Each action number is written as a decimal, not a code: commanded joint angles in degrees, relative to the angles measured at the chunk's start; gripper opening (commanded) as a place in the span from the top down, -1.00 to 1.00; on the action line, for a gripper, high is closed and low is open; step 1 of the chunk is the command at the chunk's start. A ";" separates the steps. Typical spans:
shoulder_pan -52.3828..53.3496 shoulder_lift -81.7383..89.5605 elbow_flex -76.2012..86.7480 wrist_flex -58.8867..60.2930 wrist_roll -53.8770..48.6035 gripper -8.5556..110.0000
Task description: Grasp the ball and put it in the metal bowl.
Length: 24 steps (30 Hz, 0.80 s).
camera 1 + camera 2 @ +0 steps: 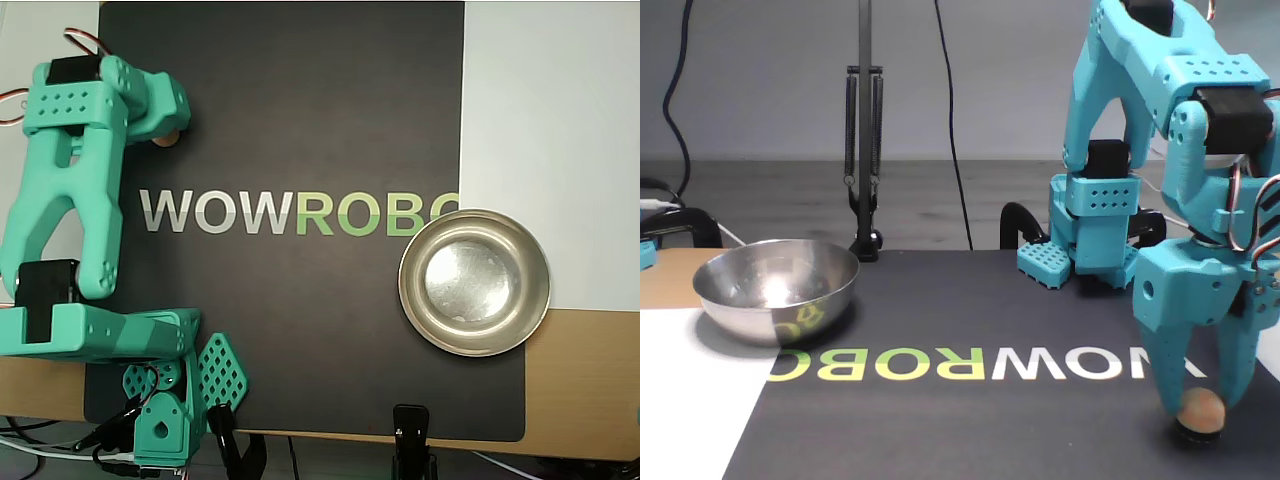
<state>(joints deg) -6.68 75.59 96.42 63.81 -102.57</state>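
Note:
The ball [1201, 409], a small peach sphere, rests on the black mat at the right of the fixed view. My teal gripper [1200, 398] is lowered over it, open, with one finger on each side and the tips near the mat. The fingers partly cover the ball's sides. From overhead only a sliver of the ball [163, 141] peeks out under the gripper head at the top left. The metal bowl [408, 300] stands empty at the mat's right edge in the overhead view. In the fixed view the metal bowl [745, 305] is at the left, far from the gripper.
The black mat [300, 100] carries the WOWROBO lettering [290, 212] between ball and bowl. The arm's base [160, 420] sits at the lower left overhead. A black clamp and stand [864, 150] rise behind the bowl. White paper [550, 120] lies right of the mat.

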 commanded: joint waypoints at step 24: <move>0.00 0.35 -1.93 -0.18 0.18 0.43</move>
<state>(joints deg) -6.77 75.59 96.42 63.81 -102.57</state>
